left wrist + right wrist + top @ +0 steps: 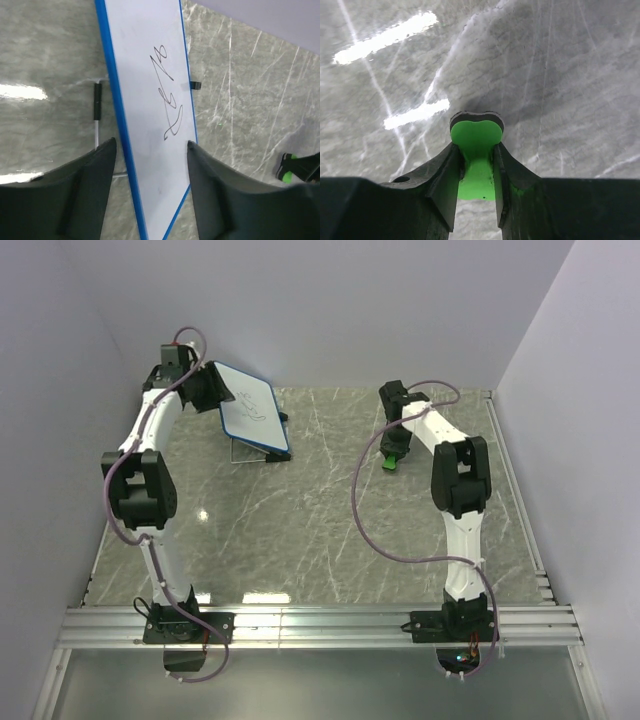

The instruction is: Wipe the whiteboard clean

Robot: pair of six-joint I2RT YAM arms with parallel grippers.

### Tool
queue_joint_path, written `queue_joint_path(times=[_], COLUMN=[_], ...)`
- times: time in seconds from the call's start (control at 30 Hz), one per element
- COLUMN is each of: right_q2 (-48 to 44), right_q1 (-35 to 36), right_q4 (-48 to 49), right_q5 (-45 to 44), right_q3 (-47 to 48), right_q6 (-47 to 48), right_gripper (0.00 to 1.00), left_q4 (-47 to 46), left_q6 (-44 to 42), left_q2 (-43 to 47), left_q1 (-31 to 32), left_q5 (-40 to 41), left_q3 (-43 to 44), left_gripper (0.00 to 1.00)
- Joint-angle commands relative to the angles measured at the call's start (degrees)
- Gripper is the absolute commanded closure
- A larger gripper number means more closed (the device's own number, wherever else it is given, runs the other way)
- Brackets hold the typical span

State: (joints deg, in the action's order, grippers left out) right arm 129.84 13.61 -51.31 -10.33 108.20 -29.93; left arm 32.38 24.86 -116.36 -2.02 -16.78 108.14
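The left gripper (151, 145) is up at 11 o'clock on the table (300, 530); its fingers are open, one on each side of the whiteboard (145, 55), and they do not pinch it yet. The whiteboard leans on its wire stand (97, 107) there; it has a dark scribble (167, 100) on its white face. Over at 2 o'clock the right gripper (477, 150) has its fingers closed tight on the green eraser (476, 132); it is down by the table, well apart from the whiteboard.

I think the step now is getting ready; one gripper steadies the whiteboard and the other brings the eraser. To do it well, the left fingers should close on the blue rim (115, 85) only, not on the scribble, and hold firm so the whiteboard cannot tip back. The right gripper should lift the eraser and carry it toward 11 o'clock; then it should lay the dark pad (476, 115) flat on the scribble and rub softly across all of it. A hard push could knock the whiteboard off its stand.
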Motion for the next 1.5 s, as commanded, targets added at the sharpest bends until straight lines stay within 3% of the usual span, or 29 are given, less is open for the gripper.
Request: queue_joint_path(times=[0.0, 0.17, 0.3, 0.63, 1.03, 1.37, 1.47], right_q2=[-6.52, -8.55, -10.13, -11.72, -15.76, -18.31, -18.48], right_q1=[-0.42, -0.42, -0.34, 0.8, 2.92, 4.06, 3.89], right_q4=[-1.25, -1.6, -2.04, -4.5, -3.8, -3.36, -3.53], right_q5=[-0.13, 1.18, 2.33, 6.02, 6.81, 6.72, 6.81], right_q3=[0.78, 1.13, 1.74, 8.07, 3.42, -0.27, -0.27], right_q6=[0.58, 0.4, -0.04, -1.09, -0.56, -0.04, -0.04], right_gripper=[0.99, 1.0, 1.0, 1.0, 1.0, 1.0, 1.0], left_q4=[1.72, 2.25, 2.95, 5.32, -5.84, -2.76, -0.48], left_q6=[-1.4, -1.13, -1.92, -6.85, 4.4, -2.79, -6.48], left_q2=[-3.6, -5.37, -4.94, -1.34, 6.31, 9.13, 9.57], left_q1=[1.32, 1.67, 1.76, 0.09, -9.66, -12.48, -11.25], left_q5=[-1.25, -1.33, -1.5, -7.93, -21.54, -28.31, -24.2], left_q3=[3.3, 3.57, 3.75, 5.24, 2.43, 0.67, 0.41], left_gripper=[0.51, 0.63, 1.0, 1.0, 1.0, 1.0, 1.0])
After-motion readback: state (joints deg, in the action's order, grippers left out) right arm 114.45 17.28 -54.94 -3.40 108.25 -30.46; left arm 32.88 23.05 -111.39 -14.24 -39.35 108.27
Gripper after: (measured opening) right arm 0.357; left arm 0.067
